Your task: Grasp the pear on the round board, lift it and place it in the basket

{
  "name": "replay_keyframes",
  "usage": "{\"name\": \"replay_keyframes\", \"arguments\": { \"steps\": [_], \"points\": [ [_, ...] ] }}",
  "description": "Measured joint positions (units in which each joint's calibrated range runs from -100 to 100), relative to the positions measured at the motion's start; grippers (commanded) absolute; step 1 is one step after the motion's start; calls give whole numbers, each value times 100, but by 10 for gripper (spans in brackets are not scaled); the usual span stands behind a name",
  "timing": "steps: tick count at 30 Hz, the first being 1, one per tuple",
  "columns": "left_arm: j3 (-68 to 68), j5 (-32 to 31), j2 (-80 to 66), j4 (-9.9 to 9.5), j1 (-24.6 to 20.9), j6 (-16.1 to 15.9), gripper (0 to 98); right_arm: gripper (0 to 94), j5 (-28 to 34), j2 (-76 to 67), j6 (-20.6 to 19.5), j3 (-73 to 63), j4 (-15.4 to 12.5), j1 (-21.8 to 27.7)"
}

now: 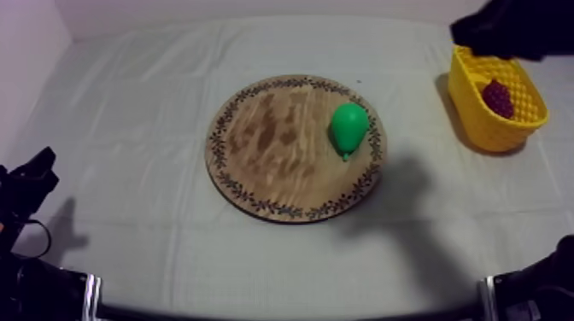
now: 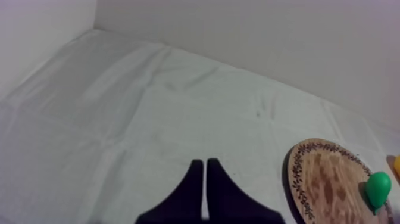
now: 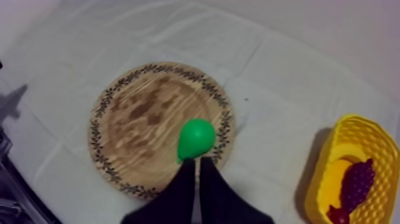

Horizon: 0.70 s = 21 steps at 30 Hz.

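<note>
Pear sits on wooden board just ahead of right gripper, jaws pressed together, empty; left gripper likewise closed.

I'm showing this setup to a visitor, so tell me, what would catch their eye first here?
The bright green pear stands out first, lying on the round wooden board, on its half toward the yellow basket. That basket sits near the far right corner of the cloth, holding a bunch of grapes. Both grippers are shut: the right gripper points toward the pear, the left gripper hangs over bare cloth.
</note>
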Motion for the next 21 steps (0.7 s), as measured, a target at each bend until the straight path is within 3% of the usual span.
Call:
{"name": "replay_keyframes", "arguments": {
  "steps": [15,21],
  "points": [
    [0,0,0,0,0,0,1,3,2368,3367,-798,-3095,-4,-51],
    [0,0,0,0,0,0,1,2,2721,4323,-967,-3635,-88,30]
  ]
}}
